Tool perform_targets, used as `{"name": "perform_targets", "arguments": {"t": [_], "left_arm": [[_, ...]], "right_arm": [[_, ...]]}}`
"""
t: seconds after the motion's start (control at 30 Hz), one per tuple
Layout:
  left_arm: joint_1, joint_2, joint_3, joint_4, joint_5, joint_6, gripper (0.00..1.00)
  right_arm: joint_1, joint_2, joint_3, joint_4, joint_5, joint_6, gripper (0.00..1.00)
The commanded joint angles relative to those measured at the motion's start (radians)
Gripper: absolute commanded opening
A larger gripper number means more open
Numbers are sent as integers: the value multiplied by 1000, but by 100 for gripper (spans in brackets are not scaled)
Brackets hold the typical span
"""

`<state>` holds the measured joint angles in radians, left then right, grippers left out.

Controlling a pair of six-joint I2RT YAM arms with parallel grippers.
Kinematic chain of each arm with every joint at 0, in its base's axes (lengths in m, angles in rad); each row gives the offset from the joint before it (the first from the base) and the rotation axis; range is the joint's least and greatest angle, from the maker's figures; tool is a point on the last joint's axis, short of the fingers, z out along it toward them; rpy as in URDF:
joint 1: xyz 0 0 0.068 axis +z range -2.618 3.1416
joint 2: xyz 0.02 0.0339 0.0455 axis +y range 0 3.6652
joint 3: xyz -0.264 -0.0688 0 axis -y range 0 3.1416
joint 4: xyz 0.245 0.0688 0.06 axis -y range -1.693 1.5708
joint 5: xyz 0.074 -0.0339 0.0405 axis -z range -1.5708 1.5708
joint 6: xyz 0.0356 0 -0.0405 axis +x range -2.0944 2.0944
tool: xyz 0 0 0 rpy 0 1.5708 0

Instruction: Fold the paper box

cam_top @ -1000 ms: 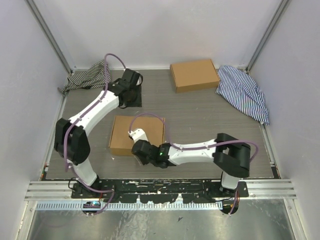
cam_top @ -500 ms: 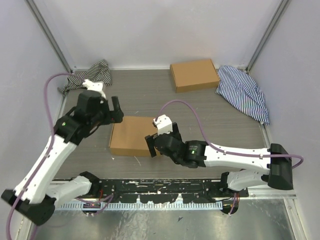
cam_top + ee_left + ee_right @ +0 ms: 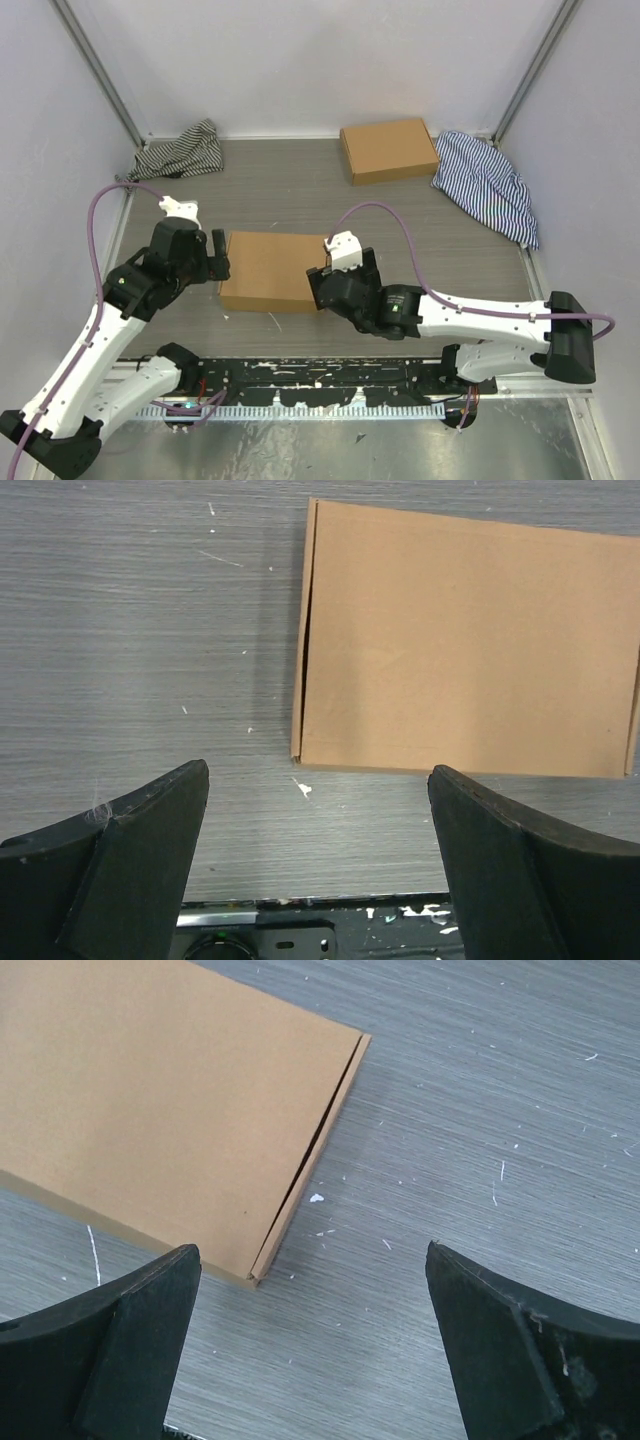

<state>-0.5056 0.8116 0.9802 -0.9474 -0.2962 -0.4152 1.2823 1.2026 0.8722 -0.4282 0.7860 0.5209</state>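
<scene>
Left end effector point(image 3: 318, 776) and right end effector point(image 3: 311, 1252) gape empty, flanking the closed paper box point(image 3: 268, 270)

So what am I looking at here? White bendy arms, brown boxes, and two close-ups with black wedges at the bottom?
Those are two robot arms bolted to a table. The wide picture comes from a camera above and behind them. The two close-ups come from cameras on the wrists; the black wedges are each arm's own fingers. The left gripper and right gripper are both open and hold nothing. Between them lies the paper box, lid down. At the back sit a second box, a dark striped cloth and a blue striped cloth.
</scene>
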Motion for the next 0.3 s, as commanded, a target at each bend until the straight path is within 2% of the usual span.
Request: {"name": "perform_targets", "arguments": {"t": [0.0,0.27], "left_arm": [[4,-26,-29,4,-36,21,98],[4,-32,-40,5,-27,31,98]], "right_arm": [[0,-33,17,15,72,50,99],[-21,-17,25,59,-8,40,100]]}}
